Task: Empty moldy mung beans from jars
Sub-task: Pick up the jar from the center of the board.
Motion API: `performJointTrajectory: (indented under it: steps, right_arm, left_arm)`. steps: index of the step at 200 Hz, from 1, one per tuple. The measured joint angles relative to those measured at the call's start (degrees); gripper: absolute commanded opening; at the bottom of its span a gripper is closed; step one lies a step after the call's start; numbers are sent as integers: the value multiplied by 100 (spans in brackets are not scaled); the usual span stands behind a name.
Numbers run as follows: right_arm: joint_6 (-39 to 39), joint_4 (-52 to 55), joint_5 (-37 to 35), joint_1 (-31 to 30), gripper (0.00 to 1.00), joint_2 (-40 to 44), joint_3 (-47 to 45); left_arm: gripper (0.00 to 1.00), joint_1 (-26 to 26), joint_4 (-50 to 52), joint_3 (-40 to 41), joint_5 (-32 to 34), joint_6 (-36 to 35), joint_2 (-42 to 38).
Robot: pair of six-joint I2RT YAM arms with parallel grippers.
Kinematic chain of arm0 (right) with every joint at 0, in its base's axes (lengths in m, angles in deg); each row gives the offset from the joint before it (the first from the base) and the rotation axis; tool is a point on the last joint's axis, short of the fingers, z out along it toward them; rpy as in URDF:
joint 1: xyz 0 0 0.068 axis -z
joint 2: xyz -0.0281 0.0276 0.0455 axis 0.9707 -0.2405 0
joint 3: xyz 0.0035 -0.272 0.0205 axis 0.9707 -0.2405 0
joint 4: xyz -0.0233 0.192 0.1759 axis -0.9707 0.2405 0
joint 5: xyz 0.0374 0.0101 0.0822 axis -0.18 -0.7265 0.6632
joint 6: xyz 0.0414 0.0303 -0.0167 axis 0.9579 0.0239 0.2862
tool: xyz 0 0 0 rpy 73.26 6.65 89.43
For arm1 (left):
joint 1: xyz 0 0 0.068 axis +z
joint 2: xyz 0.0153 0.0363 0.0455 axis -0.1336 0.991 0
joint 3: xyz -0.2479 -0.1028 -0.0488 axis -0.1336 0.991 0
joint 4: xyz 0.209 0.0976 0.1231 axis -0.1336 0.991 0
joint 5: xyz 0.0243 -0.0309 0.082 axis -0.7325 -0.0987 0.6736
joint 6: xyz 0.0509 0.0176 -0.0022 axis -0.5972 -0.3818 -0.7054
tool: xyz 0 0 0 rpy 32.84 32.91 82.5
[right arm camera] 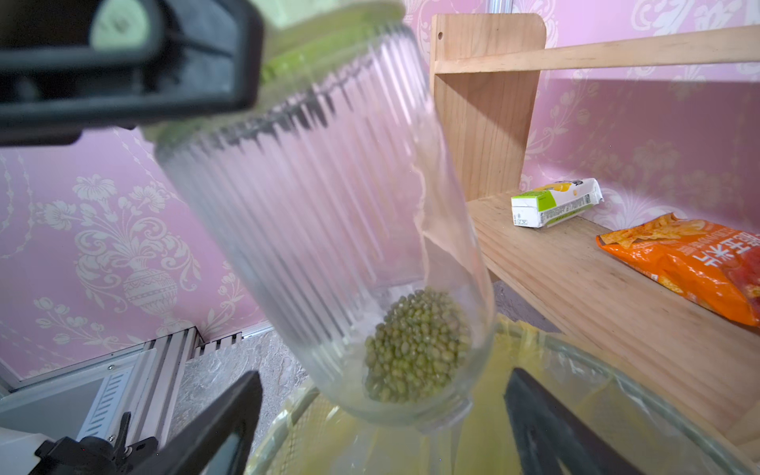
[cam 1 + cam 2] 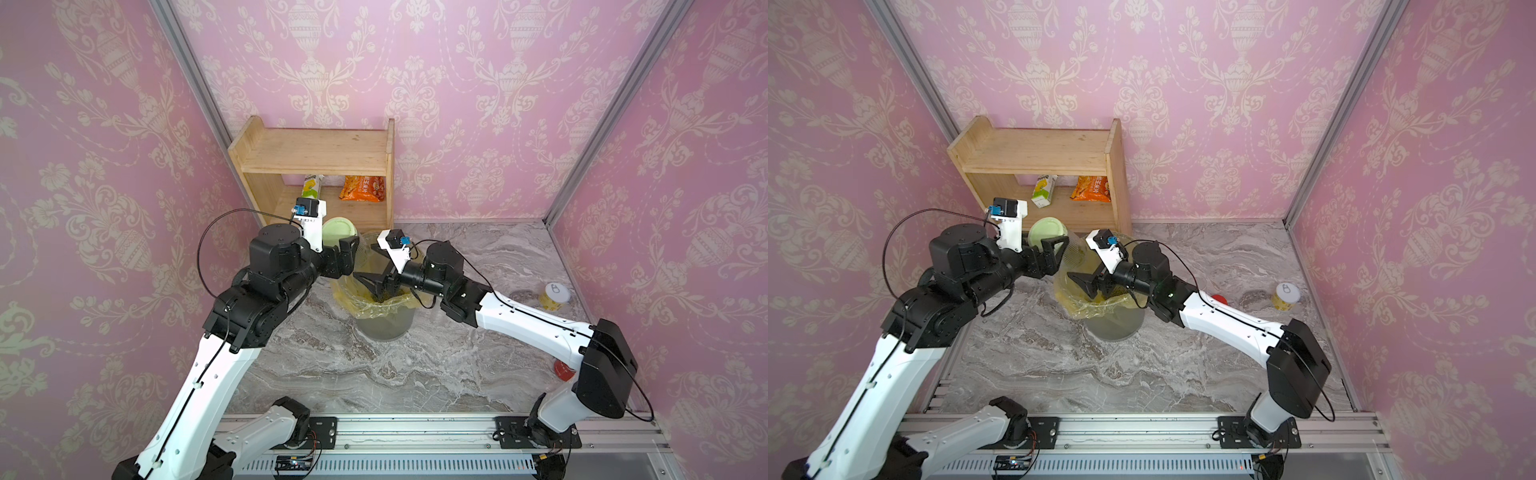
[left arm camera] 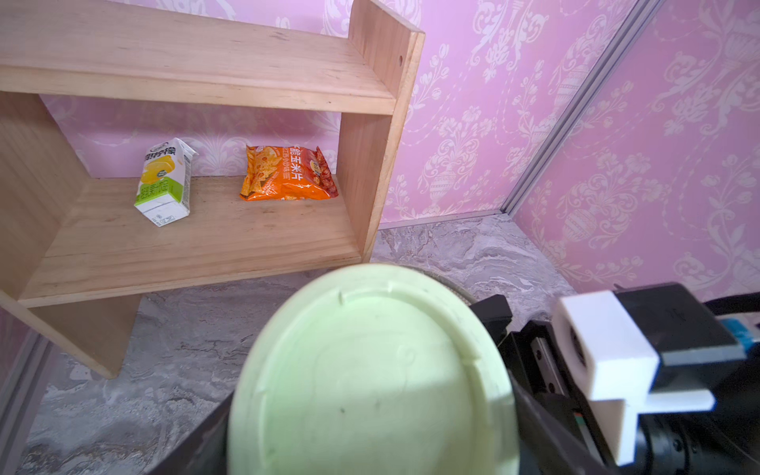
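My right arm [image 2: 536,328] hides all but a red sliver of the red-lidded jar [image 2: 562,370], four o'clock from the bin [image 2: 386,326]. The pale green lid [image 3: 370,370] of the ribbed jar [image 1: 312,230] is blurred and cut off at six o'clock.

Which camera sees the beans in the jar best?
The right wrist view: the beans sit close and sharp at the jar's low end. In both top views the jar is small and faint, and its beans cannot be made out. The left wrist view shows only its green lid.

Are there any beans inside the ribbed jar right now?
Yes, a clump of green beans sits at the lower end of the jar.
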Motion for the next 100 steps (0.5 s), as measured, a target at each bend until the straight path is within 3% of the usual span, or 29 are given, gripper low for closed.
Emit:
performJointTrajectory:
  steps: [100]
  right_arm:
    - [-22, -1429, -411, 46, 95, 28, -710]
  left_arm:
    - [56, 42, -240, -321, -855, 501, 229]
